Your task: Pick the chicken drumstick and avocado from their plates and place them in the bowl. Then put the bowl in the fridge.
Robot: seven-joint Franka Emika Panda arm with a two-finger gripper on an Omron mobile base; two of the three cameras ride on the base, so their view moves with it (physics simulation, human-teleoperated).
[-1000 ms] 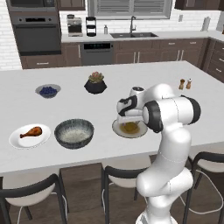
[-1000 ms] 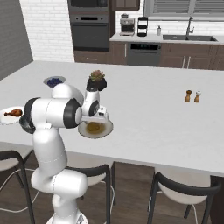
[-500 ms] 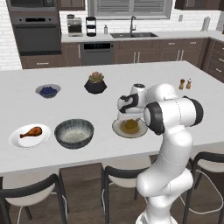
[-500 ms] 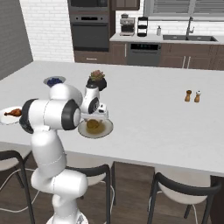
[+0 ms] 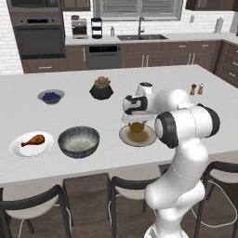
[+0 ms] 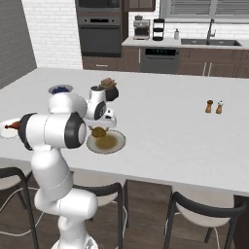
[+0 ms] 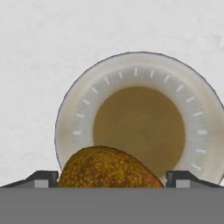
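Note:
My gripper hangs over the beige-rimmed plate on the island, shut on the avocado, a brownish-olive lump held just above the plate's brown centre. In the hand view the avocado fills the gap between both fingertips, and the plate lies below. From the right base view the avocado sits under the hand, over the plate. The chicken drumstick lies on the white plate at the left. The dark ribbed bowl stands between the two plates. The fridge is out of view.
A small blueberry bowl and a black plant pot stand farther back on the island. Salt and pepper shakers are to the right. Stools line the near edge. Ovens and a sink counter run along the back wall.
The jaws have come in a little onto the avocado. The arm has risen a little, lifting the avocado off the beige-rimmed plate.

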